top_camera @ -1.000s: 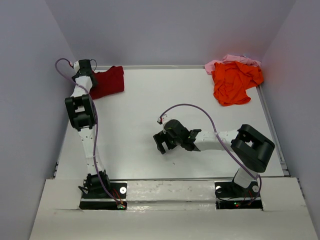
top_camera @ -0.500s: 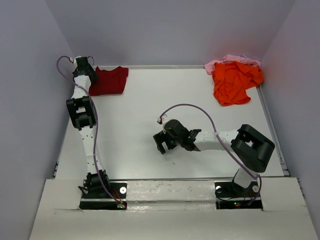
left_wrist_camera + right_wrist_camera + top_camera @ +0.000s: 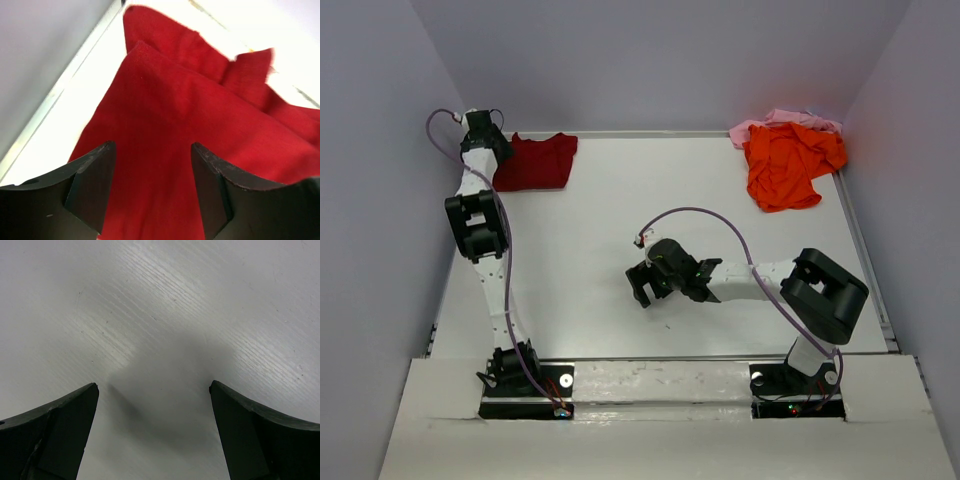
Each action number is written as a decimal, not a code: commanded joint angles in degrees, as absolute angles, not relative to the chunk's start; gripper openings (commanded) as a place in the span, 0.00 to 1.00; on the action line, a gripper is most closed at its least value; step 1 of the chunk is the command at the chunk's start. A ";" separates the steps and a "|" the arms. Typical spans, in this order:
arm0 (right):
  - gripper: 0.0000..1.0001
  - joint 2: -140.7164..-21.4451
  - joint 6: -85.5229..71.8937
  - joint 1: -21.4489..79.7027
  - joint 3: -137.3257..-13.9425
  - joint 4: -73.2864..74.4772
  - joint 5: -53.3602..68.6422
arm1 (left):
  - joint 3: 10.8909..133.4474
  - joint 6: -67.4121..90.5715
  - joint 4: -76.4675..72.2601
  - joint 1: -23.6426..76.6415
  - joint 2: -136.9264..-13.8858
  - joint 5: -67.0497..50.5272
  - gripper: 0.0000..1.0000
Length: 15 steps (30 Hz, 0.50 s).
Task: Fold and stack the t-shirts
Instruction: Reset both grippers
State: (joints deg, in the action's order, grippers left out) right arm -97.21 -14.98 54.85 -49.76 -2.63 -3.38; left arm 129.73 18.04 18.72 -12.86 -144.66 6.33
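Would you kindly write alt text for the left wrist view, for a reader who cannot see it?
A folded dark red t-shirt fills the view, lying on the white table beside its edge. The open left gripper hovers over it, holding nothing.

The left fingers hang at the far-left corner of the worktop, and the folded maroon t-shirt lies flat just to their right. Whether they touch it cannot be told from above. The right fingers stand parted over bare worktop near the middle. Well beyond them, to the far right, the crumpled orange t-shirt overlaps the pink t-shirt.
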 commanded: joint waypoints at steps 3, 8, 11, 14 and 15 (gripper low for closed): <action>0.99 -97.73 -14.85 55.37 -49.39 -5.63 -3.51 | 123.23 19.34 14.24 -12.75 -124.73 5.80 0.71; 0.99 -97.29 -15.29 55.37 -49.31 -5.36 -5.71 | 113.22 19.95 10.65 -11.08 -111.40 4.22 0.71; 1.00 -97.47 -15.64 55.37 -49.66 -4.75 -8.78 | 106.10 19.43 6.51 -8.01 -104.08 4.13 0.71; 1.00 -97.56 -16.17 55.37 -49.92 -3.96 -11.68 | 104.77 16.79 6.15 -2.30 -100.04 6.15 0.71; 1.00 -97.82 -16.78 55.37 -50.27 -3.61 -12.12 | 104.33 16.18 6.50 -0.89 -99.15 6.50 0.71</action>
